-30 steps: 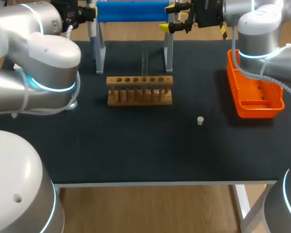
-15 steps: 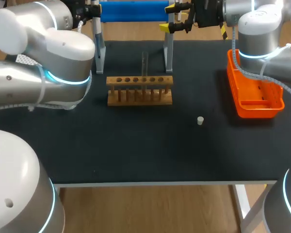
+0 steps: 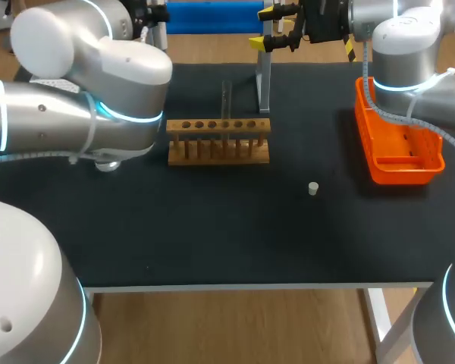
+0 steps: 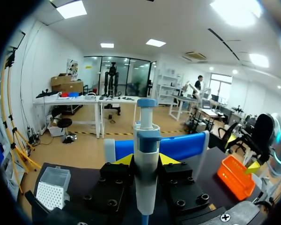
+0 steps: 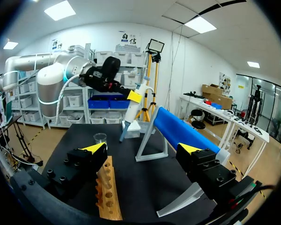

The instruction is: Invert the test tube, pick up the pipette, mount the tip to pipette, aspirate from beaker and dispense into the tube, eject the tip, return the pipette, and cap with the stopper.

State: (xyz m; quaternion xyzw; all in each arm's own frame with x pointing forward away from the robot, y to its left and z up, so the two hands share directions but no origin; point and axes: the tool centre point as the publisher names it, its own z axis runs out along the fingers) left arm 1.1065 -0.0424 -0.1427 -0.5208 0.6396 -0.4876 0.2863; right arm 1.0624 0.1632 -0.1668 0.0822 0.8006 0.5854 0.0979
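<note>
Left arm [image 3: 98, 83] bulks near the rack [image 3: 218, 142], at its 9 o'clock. I judge another swing could knock rack and tube [image 3: 226, 95]. Left gripper [image 4: 146, 159] pinches the pipette [image 4: 146, 187]. Right gripper [image 5: 143, 149] is spread and empty, at the rack's 1 o'clock. A second ago the left elbow sat farther from the rack; right arm unchanged.

White, blue-topped pipette [image 4: 146, 174] clamped in the left hand [image 4: 146, 160]; small pale stopper [image 3: 313, 188] standing on black table [image 3: 212, 227].
</note>
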